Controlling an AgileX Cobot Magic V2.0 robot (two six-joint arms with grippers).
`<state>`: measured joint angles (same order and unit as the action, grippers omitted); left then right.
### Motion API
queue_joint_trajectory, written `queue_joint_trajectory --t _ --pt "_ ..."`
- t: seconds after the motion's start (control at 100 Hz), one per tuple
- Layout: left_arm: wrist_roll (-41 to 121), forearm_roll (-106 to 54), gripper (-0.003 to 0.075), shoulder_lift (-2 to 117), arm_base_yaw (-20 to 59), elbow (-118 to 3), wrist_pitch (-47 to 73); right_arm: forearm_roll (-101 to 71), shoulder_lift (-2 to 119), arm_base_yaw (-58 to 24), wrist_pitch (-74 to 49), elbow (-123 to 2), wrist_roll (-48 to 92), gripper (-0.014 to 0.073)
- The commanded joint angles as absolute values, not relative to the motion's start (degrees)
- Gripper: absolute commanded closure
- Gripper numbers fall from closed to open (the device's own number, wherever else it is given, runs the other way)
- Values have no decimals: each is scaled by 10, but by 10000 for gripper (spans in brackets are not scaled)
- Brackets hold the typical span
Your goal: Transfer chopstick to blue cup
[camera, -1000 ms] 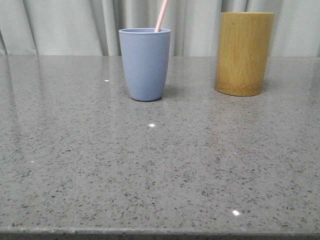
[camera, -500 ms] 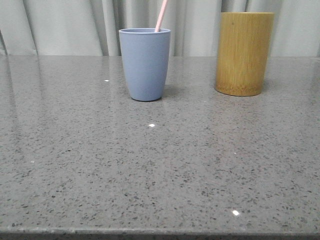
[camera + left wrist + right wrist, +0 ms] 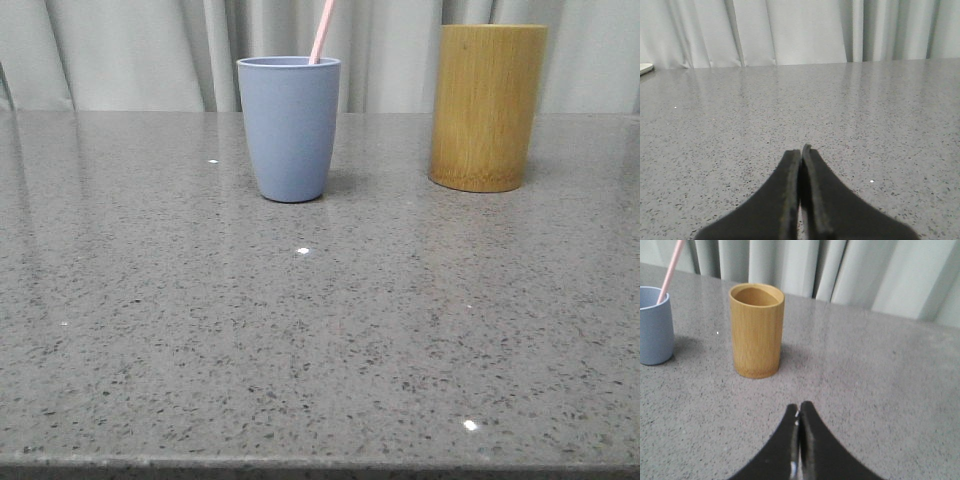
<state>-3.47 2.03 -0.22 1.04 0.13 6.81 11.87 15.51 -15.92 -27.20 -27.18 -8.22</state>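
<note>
We see a pale grey-blue blue cup (image 3: 289, 128) just left of centre in the front view, with a pale pink chopstick (image 3: 322, 30) rising from it. To the upper right stands a yellow-brown bamboo cup (image 3: 487, 106) with a faint vertical grain. The counter (image 3: 320, 340) is grey, speckled dark with white glints. The curtain (image 3: 130, 50) behind is off-white. Both wrist views show black jaws.
</note>
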Motion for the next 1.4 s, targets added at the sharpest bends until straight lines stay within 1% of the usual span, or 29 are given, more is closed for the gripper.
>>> queue_joint_trajectory --t 0.0,0.17,0.34,0.47,0.69,0.87,1.39 --pt "-42 21 739 -21 10 5 18 79 128 -121 -171 -244 -35 660" --pt "-42 21 739 -21 10 5 18 7 50 -61 -84 -147 -19 660" --pt "-42 21 739 -21 10 5 18 -30 -18 -18 -64 -72 0 660" --pt "-42 21 739 -21 10 5 18 -30 -18 -6 -47 -36 0 660" --pt "-42 21 739 -21 10 5 18 -30 -18 -6 18 13 0 660" --pt "-42 21 739 -21 10 5 18 -26 -18 -6 40 16 0 660" --pt "-42 21 739 -21 10 5 18 -26 -18 -6 38 16 0 660"
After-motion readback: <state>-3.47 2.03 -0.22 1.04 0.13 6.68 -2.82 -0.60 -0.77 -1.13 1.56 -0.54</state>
